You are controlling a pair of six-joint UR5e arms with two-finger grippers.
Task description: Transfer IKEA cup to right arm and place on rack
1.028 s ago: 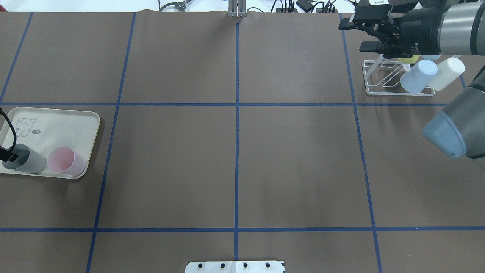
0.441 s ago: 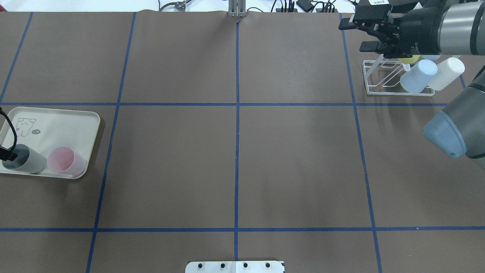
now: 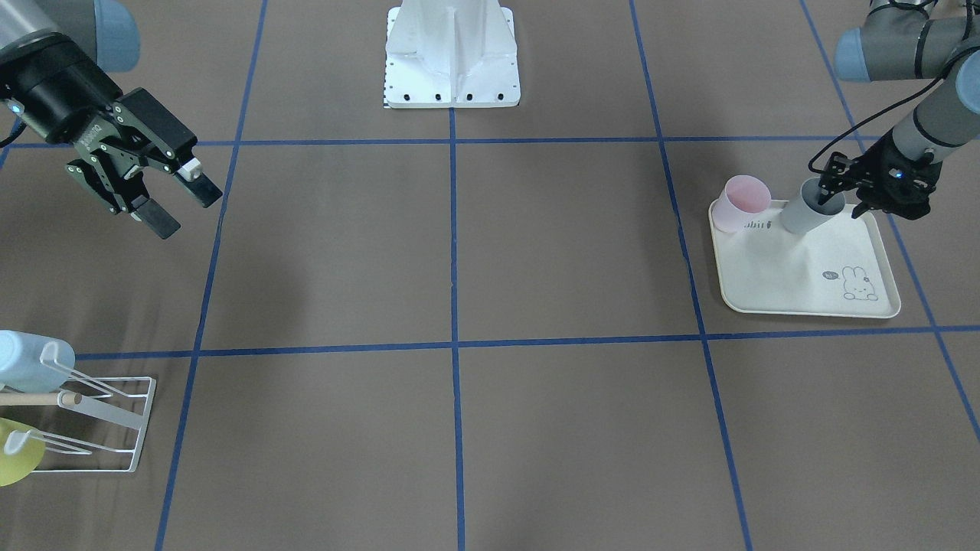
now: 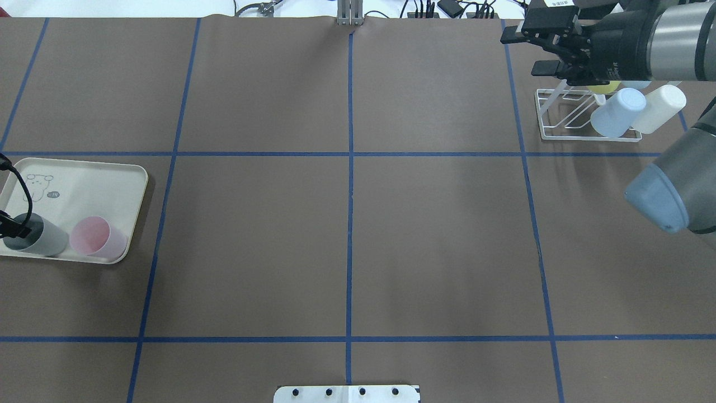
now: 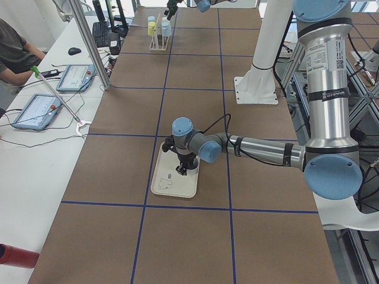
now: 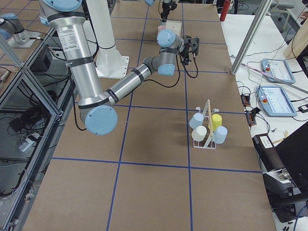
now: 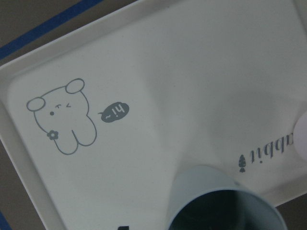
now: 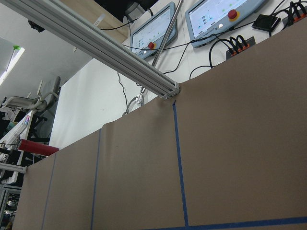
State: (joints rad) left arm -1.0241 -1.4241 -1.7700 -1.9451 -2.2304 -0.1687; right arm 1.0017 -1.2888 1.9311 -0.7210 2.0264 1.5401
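We are holding our right arm [image 3: 47, 88] out above the worktop [image 3: 459, 268], wrist angling downward, and the right claw [image 3: 186, 210] is hanging with its jaws spread wide, nothing between them. We are stretching our left arm [image 3: 930, 115] far out sideways, and the left claw [image 3: 836, 196] is pointing down, low over the worktop; its jaws are partly open, though we cannot tell whether they are moving.

Front-facing view: cream tray [image 3: 773, 268] at right of frame, rabbit drawing [image 3: 859, 283] in its lower right corner; brown table cover [image 3: 574, 245] gridded with blue tape [image 3: 452, 229]. Left view: touchscreen pendant [image 5: 76, 77] at left edge; person [image 5: 15, 50] upper left; red cylinder [image 5: 15, 255] lower left.
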